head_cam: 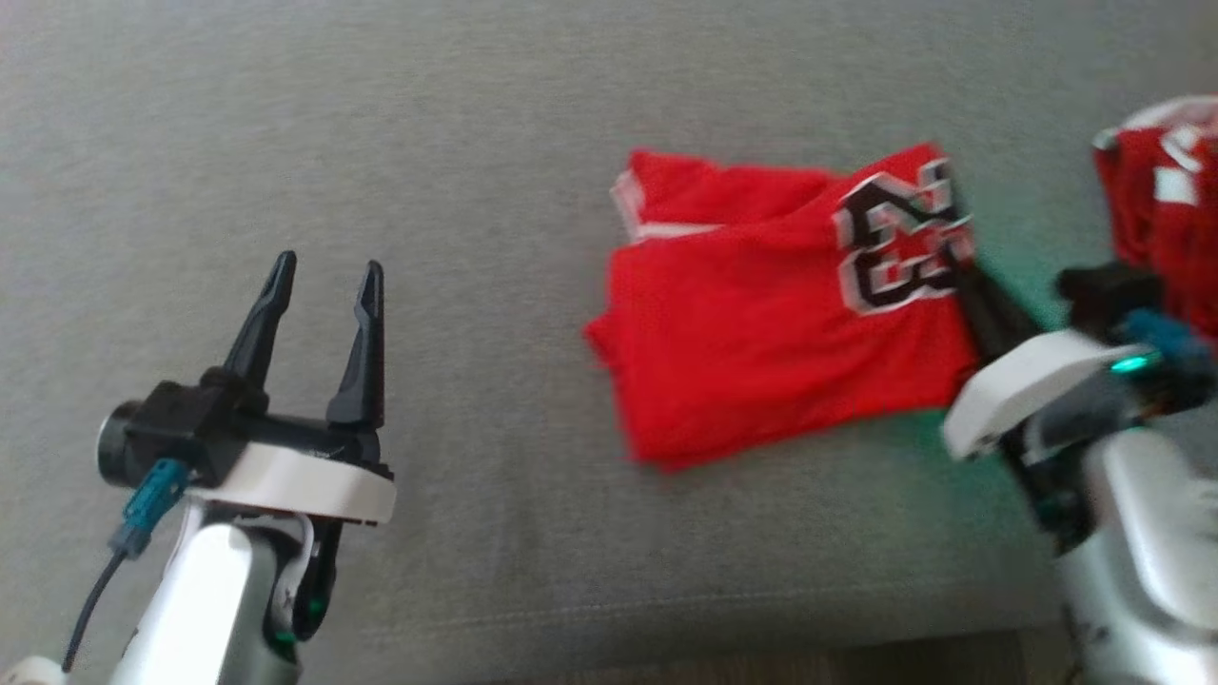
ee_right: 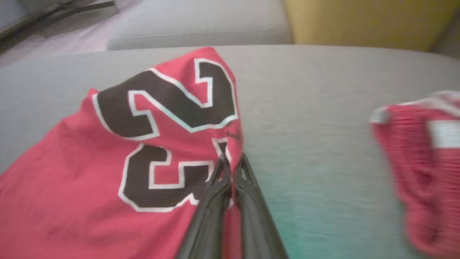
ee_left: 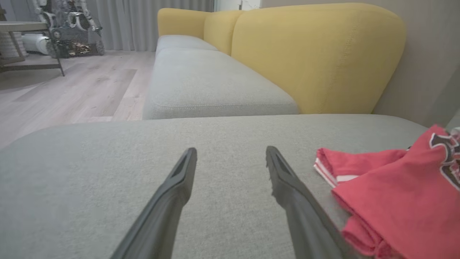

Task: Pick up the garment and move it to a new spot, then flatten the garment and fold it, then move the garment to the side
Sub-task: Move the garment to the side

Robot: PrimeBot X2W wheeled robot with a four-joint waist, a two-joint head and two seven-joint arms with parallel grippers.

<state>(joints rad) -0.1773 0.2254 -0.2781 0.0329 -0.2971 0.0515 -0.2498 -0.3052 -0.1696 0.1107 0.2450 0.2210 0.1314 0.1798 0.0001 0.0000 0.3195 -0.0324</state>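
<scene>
Two grippers up: which one has the garment?

Your right gripper [ee_right: 233, 160]. Its fingers are pressed together on the right-hand edge of the red garment [head_cam: 780, 314], beside the black number, with a thin fold of cloth pinched between them.

Where does the garment lie?

It is folded into a rough rectangle on the grey cushion [head_cam: 381, 143], right of centre in your head view. A second red garment [head_cam: 1166, 209] sits apart from it, further to your right.

Why grip it at that edge?

My reading is that the folding looks done, so you are on the last step, moving it aside. That edge is the one nearest your right arm, so you reach it without crossing over the stack. A pinch through the layers there should let you drag or lift the whole fold.

And the left?

Your left gripper [head_cam: 328, 264] is spread wide and holds nothing, poised over bare cushion well to the left of the garment. I think that keeps it out of the way, yet near enough to steady the far side.

Any risk?

A one-sided pinch may catch only the top layer, and then the fold could open. The head view is blurred around your right wrist, so trust the wrist view.
</scene>
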